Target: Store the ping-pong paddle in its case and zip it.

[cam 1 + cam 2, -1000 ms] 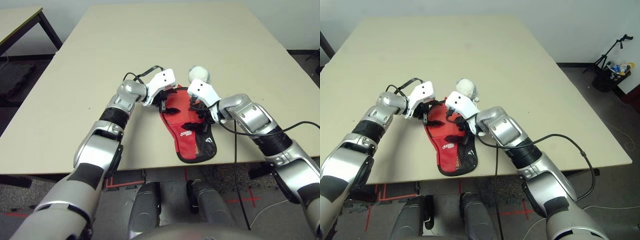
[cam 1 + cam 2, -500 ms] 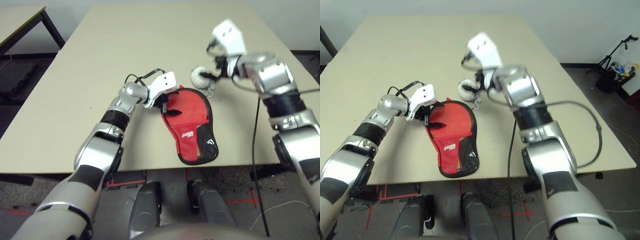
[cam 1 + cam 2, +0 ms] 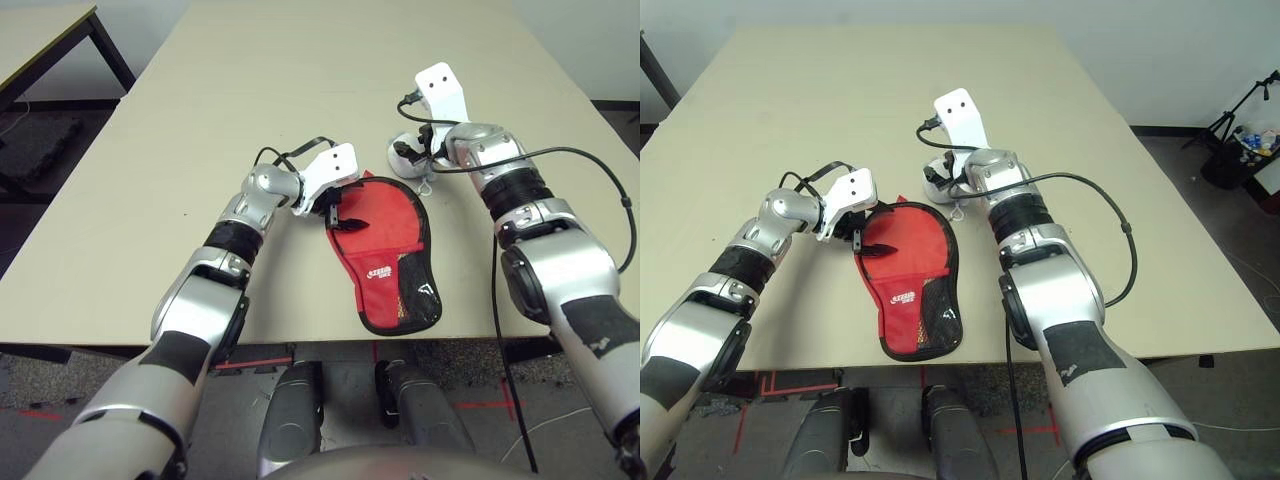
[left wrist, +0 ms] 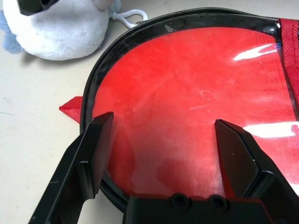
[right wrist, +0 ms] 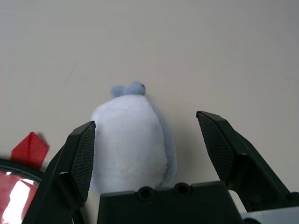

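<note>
Currently, the robot's left forearm reaches toward two o'clock, its black two-fingered left claw (image 4: pixel 163 135) spread wide over the rounded end of the red, black-trimmed, paddle-shaped soft case (image 3: pixel 377 285). The case lies flat on the pale table (image 3: pixel 250 90), narrow end near six o'clock. The right forearm angles toward eleven o'clock; its black two-fingered right claw (image 5: pixel 149 154) gapes around the white-and-grey plush pom-pom (image 5: pixel 131 140), just beyond the case's rounded end.

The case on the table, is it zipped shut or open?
Cannot tell for sure: the case lies flat, its clear window smooth inside the black trim, but the zip's closure is not readable here.
</note>
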`<state>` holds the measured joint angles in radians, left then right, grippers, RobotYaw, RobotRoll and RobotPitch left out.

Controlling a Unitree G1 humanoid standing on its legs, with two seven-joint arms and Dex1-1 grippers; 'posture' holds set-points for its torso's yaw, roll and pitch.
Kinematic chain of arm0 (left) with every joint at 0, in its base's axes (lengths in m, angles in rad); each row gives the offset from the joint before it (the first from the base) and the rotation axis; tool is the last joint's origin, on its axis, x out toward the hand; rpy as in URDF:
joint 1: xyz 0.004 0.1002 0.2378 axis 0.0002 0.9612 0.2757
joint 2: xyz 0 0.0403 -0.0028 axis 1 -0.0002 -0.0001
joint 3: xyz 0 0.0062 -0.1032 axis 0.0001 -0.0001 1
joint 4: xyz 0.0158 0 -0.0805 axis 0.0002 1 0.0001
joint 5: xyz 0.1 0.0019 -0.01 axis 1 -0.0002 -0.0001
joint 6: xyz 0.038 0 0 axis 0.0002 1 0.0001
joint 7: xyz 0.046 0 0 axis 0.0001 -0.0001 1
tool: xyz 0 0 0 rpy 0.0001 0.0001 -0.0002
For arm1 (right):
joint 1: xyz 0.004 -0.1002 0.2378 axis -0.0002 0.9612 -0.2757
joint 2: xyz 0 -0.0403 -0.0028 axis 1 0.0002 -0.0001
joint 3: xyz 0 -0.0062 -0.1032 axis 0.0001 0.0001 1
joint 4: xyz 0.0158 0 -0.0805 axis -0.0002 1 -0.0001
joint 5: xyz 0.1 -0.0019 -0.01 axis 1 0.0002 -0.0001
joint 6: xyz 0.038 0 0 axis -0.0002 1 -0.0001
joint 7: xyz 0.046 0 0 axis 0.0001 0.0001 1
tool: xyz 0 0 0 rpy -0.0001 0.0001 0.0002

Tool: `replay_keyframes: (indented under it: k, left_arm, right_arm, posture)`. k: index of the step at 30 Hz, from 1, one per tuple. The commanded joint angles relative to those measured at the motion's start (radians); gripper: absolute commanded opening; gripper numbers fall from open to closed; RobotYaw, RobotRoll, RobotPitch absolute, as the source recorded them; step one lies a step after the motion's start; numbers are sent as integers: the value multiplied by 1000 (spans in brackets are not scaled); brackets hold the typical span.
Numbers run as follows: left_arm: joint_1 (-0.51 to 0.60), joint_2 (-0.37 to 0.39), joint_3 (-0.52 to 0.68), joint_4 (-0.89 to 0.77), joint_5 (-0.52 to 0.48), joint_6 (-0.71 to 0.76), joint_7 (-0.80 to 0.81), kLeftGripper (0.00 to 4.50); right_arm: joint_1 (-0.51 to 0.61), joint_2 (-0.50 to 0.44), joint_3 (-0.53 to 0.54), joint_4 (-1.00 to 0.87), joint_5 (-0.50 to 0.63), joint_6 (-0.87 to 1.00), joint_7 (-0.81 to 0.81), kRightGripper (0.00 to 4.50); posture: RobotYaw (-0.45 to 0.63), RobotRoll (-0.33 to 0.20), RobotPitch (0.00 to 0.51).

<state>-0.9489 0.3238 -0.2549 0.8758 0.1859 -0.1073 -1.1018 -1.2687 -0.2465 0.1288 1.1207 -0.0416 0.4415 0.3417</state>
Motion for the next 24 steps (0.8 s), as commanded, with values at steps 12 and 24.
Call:
replay_keyframes:
  k: [12, 24]
  left_arm:
    - [47, 8, -39, 18, 28, 37, 14, 4500]
    - [42, 5, -39, 26, 29, 34, 23, 4500]
  right_arm:
    - [-11, 29, -79, 131, -7, 16, -33, 2009]
    - [-2, -33, -25, 102, -82, -7, 0, 3]
  posture:
    - [33, 0, 120]
    - [14, 0, 128]
